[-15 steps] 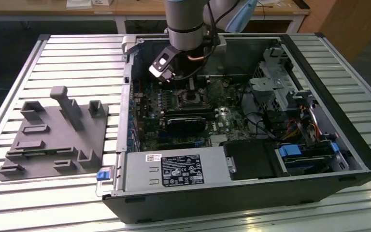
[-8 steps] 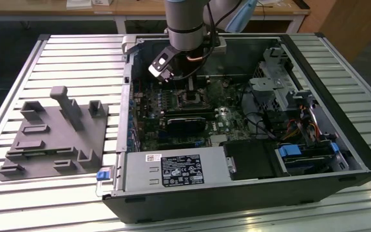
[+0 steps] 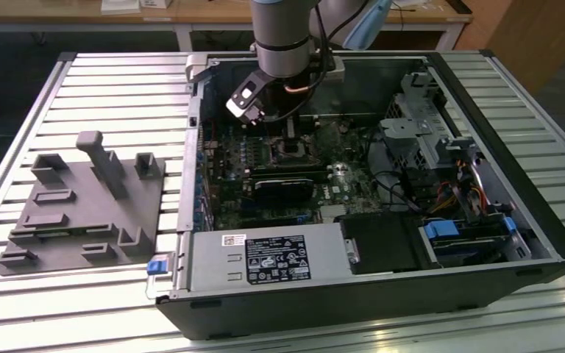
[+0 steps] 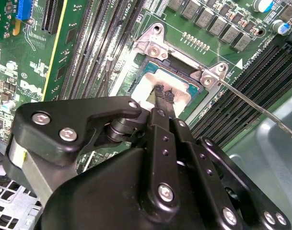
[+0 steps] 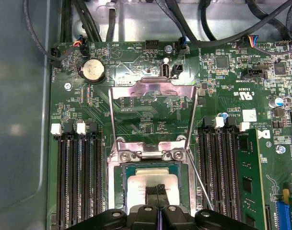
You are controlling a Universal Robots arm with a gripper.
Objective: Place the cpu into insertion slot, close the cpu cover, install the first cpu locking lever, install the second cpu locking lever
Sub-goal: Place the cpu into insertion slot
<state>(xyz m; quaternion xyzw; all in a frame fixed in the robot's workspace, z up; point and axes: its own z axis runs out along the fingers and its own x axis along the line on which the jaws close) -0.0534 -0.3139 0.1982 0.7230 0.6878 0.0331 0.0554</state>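
Touching one seated cpu (image 5: 142, 186), the claw (image 5: 157, 188) is pressed together; one cpu cover (image 5: 153, 88) stands open.

Arm (image 3: 285, 37): silver-grey tube, black band, pale blue joint cap (image 3: 369, 22), black cables (image 3: 319, 29) down the side; gripper (image 4: 159, 92): matte black linkage plates, silver screws (image 4: 165, 192), narrow black fingers (image 4: 164, 109).

Open desktop computer case (image 3: 361, 312) on a slatted metal table (image 3: 96, 88)
A grey fixture plate (image 3: 76, 220) lies on the table at the exterior view's left of the case. Inside are a labelled power supply (image 3: 263, 259), a blue-tabbed drive bay (image 3: 464, 239), and a green motherboard (image 5: 136, 115) with a coin cell battery (image 5: 93, 70) near black memory slots (image 5: 78, 182).
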